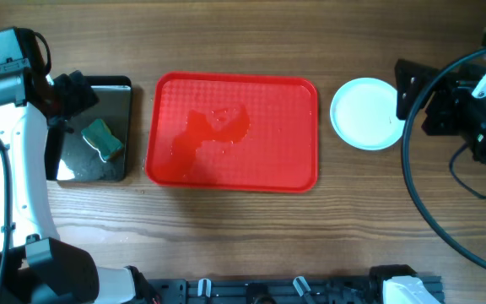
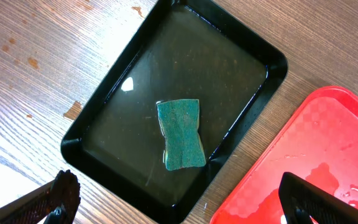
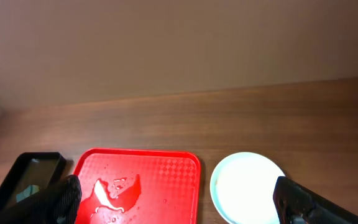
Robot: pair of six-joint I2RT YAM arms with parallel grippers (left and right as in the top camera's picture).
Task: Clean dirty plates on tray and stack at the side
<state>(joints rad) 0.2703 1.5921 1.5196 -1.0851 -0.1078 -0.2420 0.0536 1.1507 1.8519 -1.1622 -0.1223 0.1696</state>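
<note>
The red tray (image 1: 298, 173) lies mid-table with no plates on it, only a wet puddle (image 1: 213, 131); it also shows in the left wrist view (image 2: 328, 134) and the right wrist view (image 3: 173, 174). A clean pale plate stack (image 1: 363, 114) sits on the table right of the tray, also in the right wrist view (image 3: 244, 186); how many plates it holds I cannot tell. My left gripper (image 2: 179, 208) is open and empty above the black tray. My right gripper (image 3: 185, 205) is open and empty, raised at the far right, apart from the plates.
A glossy black tray (image 1: 123, 89) holding water and a teal sponge (image 1: 104, 139) sits left of the red tray; they also show in the left wrist view, tray (image 2: 104, 99) and sponge (image 2: 180, 134). Black cables (image 1: 420, 194) loop at the right.
</note>
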